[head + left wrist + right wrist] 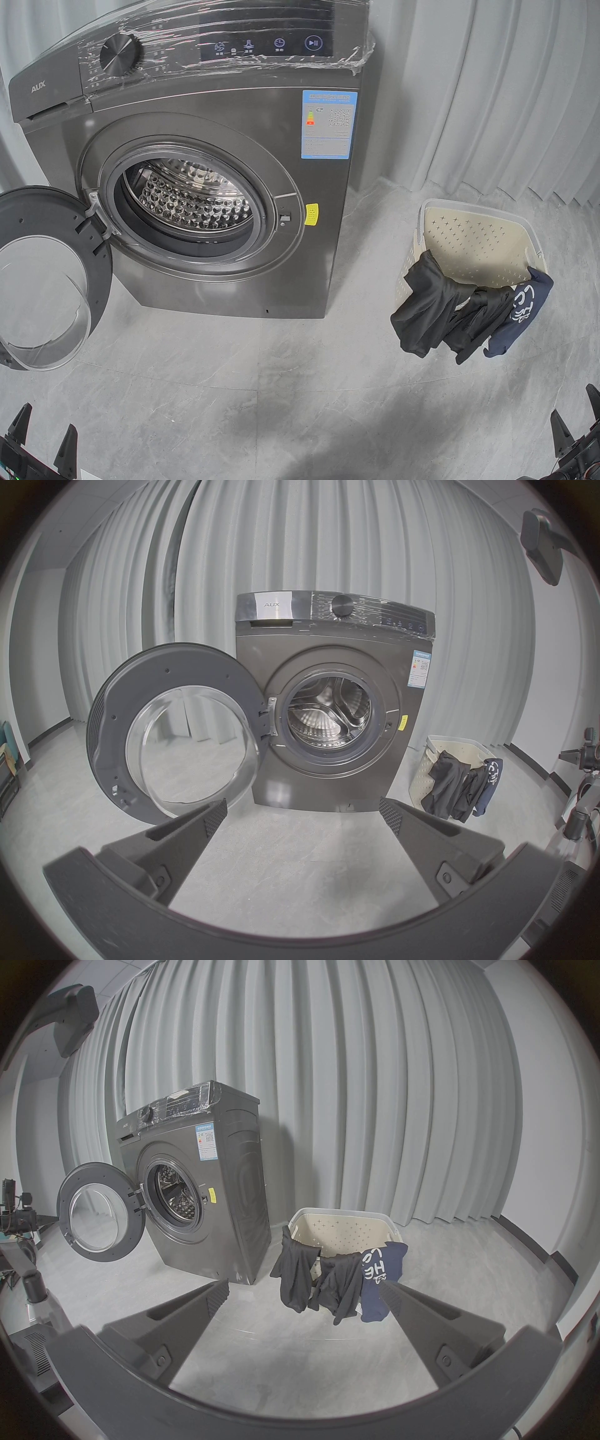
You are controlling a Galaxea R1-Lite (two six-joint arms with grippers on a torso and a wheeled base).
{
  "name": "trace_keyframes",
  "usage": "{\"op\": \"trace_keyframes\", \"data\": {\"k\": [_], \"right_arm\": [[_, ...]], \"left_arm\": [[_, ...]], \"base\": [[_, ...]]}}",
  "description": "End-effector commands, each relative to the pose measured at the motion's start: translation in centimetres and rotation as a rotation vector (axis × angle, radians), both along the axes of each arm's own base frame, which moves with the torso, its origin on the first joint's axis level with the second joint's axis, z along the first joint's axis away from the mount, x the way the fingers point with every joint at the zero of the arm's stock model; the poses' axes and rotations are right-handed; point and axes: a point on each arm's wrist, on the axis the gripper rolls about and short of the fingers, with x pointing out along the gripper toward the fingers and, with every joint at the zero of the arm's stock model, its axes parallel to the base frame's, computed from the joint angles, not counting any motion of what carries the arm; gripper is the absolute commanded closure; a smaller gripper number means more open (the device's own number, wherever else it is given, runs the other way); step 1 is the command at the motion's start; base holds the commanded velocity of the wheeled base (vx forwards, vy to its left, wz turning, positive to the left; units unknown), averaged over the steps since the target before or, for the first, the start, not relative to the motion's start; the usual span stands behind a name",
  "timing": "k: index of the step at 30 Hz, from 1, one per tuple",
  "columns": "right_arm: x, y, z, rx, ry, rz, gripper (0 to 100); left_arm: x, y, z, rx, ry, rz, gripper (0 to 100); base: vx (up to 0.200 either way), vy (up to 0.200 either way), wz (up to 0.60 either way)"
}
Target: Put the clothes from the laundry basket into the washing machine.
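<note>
Down on the floor (250, 387), on the right of the one washing machine (206, 187), the head view had a single laundry basket (481, 240) with three clothes (478, 319) hung over its near rim: two black pieces (428, 306) and one navy tee (522, 309). The door (44, 281) stood wide open and the drum (187, 194) showed through. The left hand (45, 431) and right hand (574, 412) sat low, well apart from the basket.

Left wrist view: fingers spread, holding nothing, facing the drum.

Right wrist view: fingers spread too, nothing held, facing the basket.

The clothes looked soft, light and floppy, so they'd probably sag and trail. Pinching a bunched fold at the rim seemed the safest grab.
</note>
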Motion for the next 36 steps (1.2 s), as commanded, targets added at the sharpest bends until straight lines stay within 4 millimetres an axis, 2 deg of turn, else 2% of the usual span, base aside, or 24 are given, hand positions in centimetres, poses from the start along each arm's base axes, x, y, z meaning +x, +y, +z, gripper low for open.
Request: {"op": "trace_keyframes", "data": {"k": [1,21,33,36], "right_arm": [[0.03,0.0,-0.48,-0.001,0.004,0.001,0],[0.03,0.0,-0.48,-0.001,0.004,0.001,0],[0.03,0.0,-0.48,-0.001,0.004,0.001,0],[0.03,0.0,-0.48,-0.001,0.004,0.001,0]], "left_arm": [[0.03,0.0,-0.47,0.0,0.004,0.001,0],[0.03,0.0,-0.47,-0.002,0.004,0.001,0],[0.03,0.0,-0.47,-0.002,0.004,0.001,0],[0.03,0.0,-0.47,-0.003,0.004,0.001,0]], "base": [[0.0,-0.2,0.0],[0.0,-0.2,0.0],[0.0,0.0,0.0],[0.0,-0.2,0.0]]}}
